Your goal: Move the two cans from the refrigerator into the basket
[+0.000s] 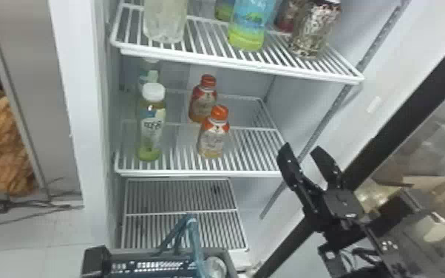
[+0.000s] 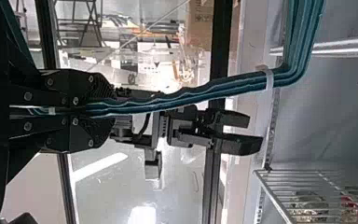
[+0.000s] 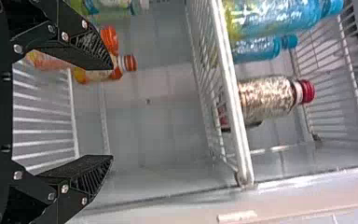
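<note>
Head view: R claw [image 1: 301, 148], the nearer one, is open at center-right w/ patterned bottle [image 1: 313, 31], prob. next pick, upright above, upper right.

At six o'clock in the head view, the bottom edge cuts off the basket [image 1: 95, 258]; a pale round thing [image 1: 217, 267] on its three o'clock side is too blurred to name. At twelve, the top edge crops a clear bottle [image 1: 165, 20] and a blue bottle [image 1: 253, 16].

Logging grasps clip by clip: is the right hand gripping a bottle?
No, the right hand stands open, with its two fingers wide apart and nothing between them.
</note>
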{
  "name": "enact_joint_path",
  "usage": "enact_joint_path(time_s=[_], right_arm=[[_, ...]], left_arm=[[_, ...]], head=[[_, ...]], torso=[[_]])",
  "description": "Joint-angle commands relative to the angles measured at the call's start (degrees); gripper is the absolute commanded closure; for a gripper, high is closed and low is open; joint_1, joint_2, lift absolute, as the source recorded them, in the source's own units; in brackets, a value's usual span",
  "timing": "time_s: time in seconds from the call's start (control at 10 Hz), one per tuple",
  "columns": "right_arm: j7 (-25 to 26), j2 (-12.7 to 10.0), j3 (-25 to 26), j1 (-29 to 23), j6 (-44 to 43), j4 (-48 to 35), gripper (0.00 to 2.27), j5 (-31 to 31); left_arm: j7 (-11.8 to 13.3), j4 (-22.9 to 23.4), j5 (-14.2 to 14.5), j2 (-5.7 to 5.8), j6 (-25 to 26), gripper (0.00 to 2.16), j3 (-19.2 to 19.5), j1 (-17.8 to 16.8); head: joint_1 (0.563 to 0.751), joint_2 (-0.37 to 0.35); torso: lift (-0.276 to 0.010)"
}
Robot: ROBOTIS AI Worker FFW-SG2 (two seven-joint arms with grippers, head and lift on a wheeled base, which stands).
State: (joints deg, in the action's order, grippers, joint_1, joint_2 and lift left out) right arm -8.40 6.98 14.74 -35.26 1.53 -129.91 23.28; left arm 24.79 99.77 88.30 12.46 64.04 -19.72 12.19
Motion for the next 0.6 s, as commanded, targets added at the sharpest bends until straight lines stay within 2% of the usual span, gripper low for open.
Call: enact_joint_path(time_s=[0.0,0.5], right_arm=[[0.22,-0.30,0.00,1.23,-0.69,2.43,0.37,-0.43],[0.58,-0.48,-0.57,2.36,-5.62,6.65,0.37,-0.20]], left_arm=[[-0.01,0.00,-0.09,0.02,0.09,1.21,-0.16,0.04],[-0.01,0.00,0.03,-0.07,0.09,1.21,-0.39,0.32]], head=[[0.695,-0.350],[0.695,-0.350]], torso=[[-0.266],[-0.266]])
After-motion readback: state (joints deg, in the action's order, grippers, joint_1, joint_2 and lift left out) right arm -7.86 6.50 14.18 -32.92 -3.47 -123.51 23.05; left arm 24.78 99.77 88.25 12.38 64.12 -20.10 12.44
